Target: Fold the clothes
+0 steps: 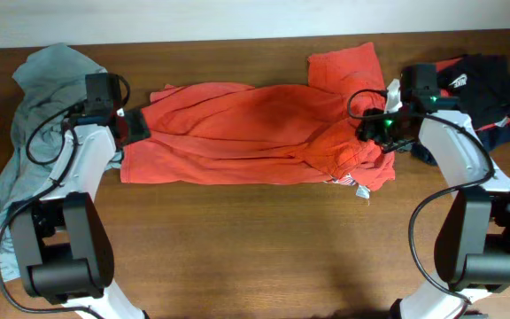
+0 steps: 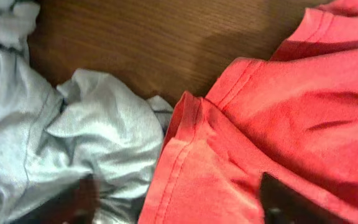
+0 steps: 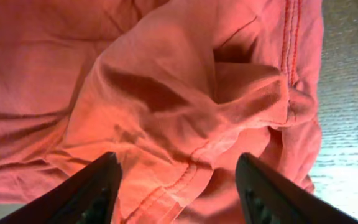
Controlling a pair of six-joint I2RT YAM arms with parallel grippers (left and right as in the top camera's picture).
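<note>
**Right gripper [image 3: 179,186] and left gripper [image 2: 179,208] open over the orange-red T-shirt [image 1: 246,133]**

Both pairs of jaws stand wide apart, holding nothing. One hangs over a rumpled fold at the T-shirt's right end, the other at its left hem. The T-shirt lies spread across the table [image 1: 255,239]. A pale grey-blue shirt [image 1: 34,133] is heaped at its left, touching the hem; a navy garment [image 1: 494,89] lies just off its right end.
</note>
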